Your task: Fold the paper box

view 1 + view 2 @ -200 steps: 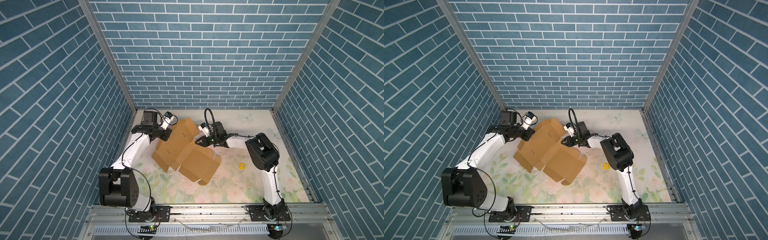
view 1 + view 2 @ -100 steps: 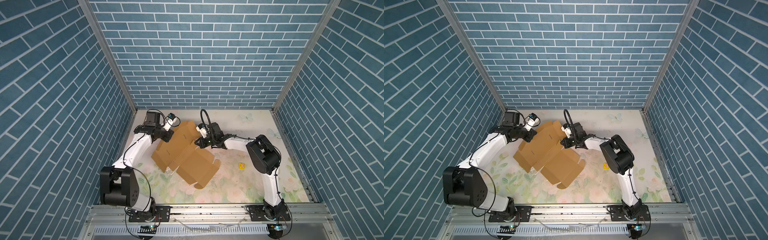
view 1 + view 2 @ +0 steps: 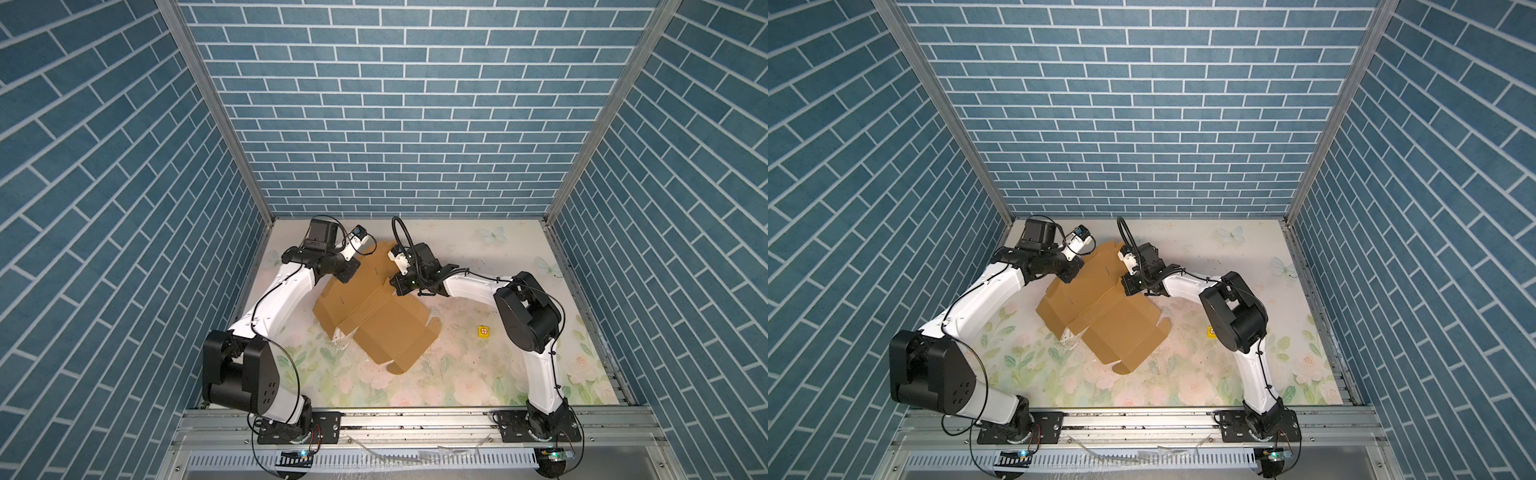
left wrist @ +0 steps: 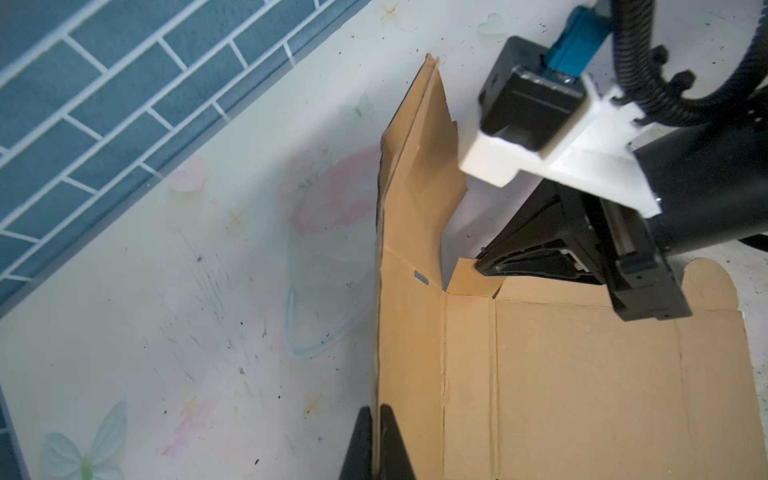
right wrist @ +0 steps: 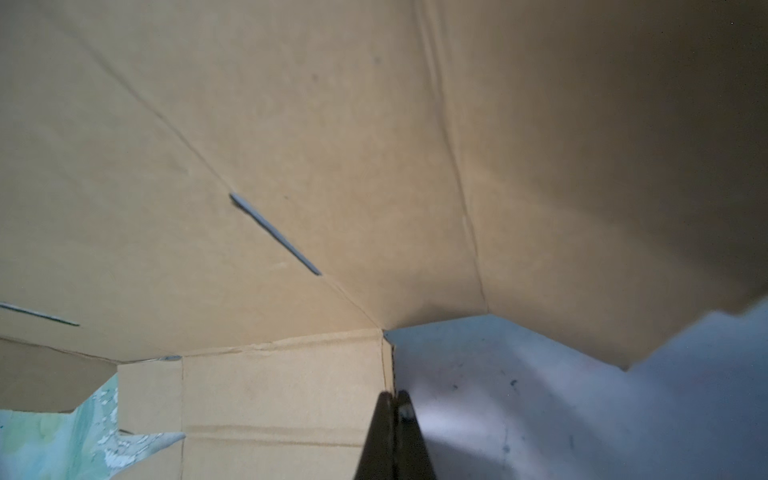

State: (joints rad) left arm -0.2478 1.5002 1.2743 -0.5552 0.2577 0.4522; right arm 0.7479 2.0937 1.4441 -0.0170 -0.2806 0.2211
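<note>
The flowered table (image 3: 478, 374) lies under the paper box (image 3: 390, 328) and reaches well past it on every side. In both top views the box (image 3: 1113, 328) is a brown sheet, partly unfolded. Its near half rests flat, with rounded tabs at the near end. Its far half is tipped up off the table.

The left gripper (image 3: 351, 277) meets the box at its far left edge. In the left wrist view its two fingers (image 4: 361, 444) are closed on that raised panel (image 4: 407, 332), one on each side of the cardboard. The right gripper (image 3: 397, 286) sits at the box's far right side. In the right wrist view its fingers (image 5: 380, 432) are pinched together on the edge of a short flap (image 5: 282, 395) beneath the lifted panel.

A small yellow cube (image 3: 483, 331) lies well to the right of the box, apart from it.
</note>
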